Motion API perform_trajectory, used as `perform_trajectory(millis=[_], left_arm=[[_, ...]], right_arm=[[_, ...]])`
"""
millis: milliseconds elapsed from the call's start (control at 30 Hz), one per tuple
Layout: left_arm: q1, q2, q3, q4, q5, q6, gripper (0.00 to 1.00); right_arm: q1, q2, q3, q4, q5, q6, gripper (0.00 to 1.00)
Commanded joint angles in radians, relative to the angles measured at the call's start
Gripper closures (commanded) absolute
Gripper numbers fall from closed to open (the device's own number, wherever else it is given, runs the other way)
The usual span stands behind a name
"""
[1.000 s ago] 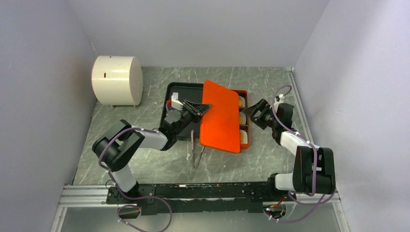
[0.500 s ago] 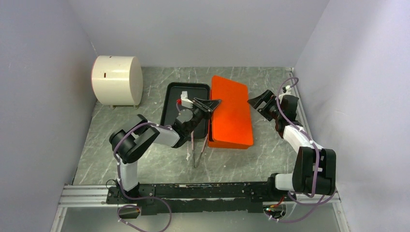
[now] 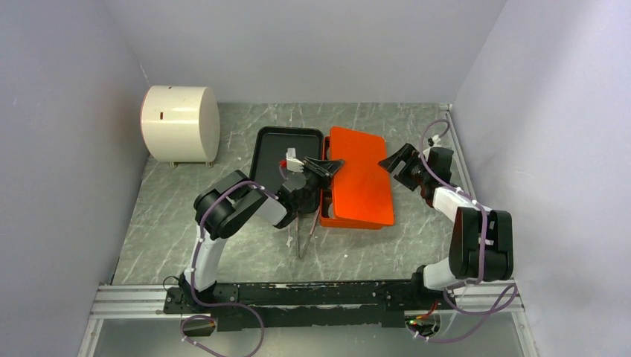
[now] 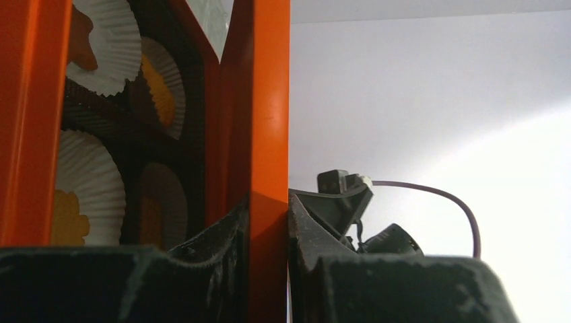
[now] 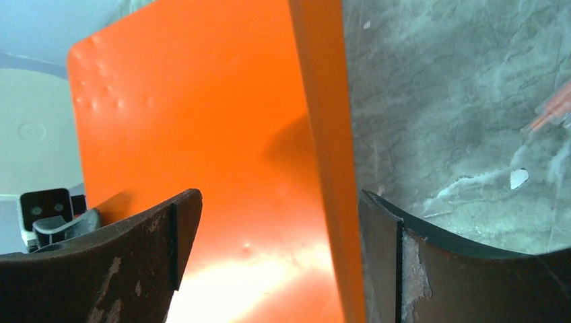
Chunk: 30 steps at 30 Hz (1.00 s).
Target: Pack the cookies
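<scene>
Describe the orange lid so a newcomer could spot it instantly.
On the grey marbled table, find the black tray at mid-table. Just right of it sits the orange lid, a flat rounded rectangle, its left edge pinched by the left gripper. Unlike the dark tray, it is bright glossy orange.

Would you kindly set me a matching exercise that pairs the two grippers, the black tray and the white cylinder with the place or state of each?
Column one:
1. left gripper
2. right gripper
3. black tray
4. white cylinder

Column two:
A. in the far left corner of the table
B. open, at the right edge of the orange lid
C. beside the orange lid, on its left
D. shut on the orange lid's rim

Pairs: 1-D, 2-B, 3-C, 4-A.
</scene>
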State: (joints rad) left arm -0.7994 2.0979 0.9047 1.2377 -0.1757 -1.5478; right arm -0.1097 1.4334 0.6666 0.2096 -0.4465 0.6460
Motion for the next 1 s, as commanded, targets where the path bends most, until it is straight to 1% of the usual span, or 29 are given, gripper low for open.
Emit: perform_trajectory(millis=[0, 133, 200, 267, 333, 467, 567, 633, 700, 767, 900, 967], left_arm=[[-0.003, -0.048, -0.032, 0.072, -0.031, 0.008, 0.95], [-0.002, -0.065, -0.033, 0.012, -0.031, 0.042, 0.95], [0.001, -0.065, -0.018, -0.042, -0.004, 0.048, 0.95], [0.001, -0.058, -0.019, -0.056, 0.014, 0.043, 0.94], [0.001, -0.062, -0.021, -0.077, 0.019, 0.041, 0.88], [0.014, -0.112, -0.006, -0.221, 0.023, 0.084, 0.74], [0.019, -0.171, 0.019, -0.372, 0.004, 0.155, 0.63], [0.019, -0.206, 0.058, -0.503, -0.015, 0.229, 0.58], [0.02, -0.231, 0.106, -0.639, -0.031, 0.288, 0.53], [0.019, -0.247, 0.142, -0.727, -0.047, 0.33, 0.5], [0.021, -0.275, 0.16, -0.828, -0.093, 0.382, 0.47], [0.021, -0.291, 0.172, -0.875, -0.123, 0.415, 0.43]], right_arm=[[0.002, 0.044, -0.006, 0.047, -0.049, -0.029, 0.11], [0.02, 0.08, -0.001, 0.045, -0.078, -0.035, 0.16], [0.031, 0.084, 0.005, 0.038, -0.077, -0.037, 0.18], [0.041, 0.081, 0.01, 0.032, -0.071, -0.037, 0.2], [0.049, 0.074, 0.014, 0.022, -0.056, -0.035, 0.22], [0.061, 0.065, 0.025, 0.008, -0.026, -0.026, 0.26], [0.082, 0.069, 0.037, -0.001, 0.004, -0.019, 0.3], [0.103, 0.074, 0.049, -0.005, 0.022, -0.014, 0.32], [0.105, 0.077, 0.059, -0.011, 0.042, -0.01, 0.33], [0.134, 0.079, 0.071, -0.013, 0.062, -0.005, 0.34], [0.141, 0.08, 0.1, -0.034, 0.097, -0.012, 0.34], [0.144, 0.088, 0.125, -0.054, 0.104, -0.023, 0.33]])
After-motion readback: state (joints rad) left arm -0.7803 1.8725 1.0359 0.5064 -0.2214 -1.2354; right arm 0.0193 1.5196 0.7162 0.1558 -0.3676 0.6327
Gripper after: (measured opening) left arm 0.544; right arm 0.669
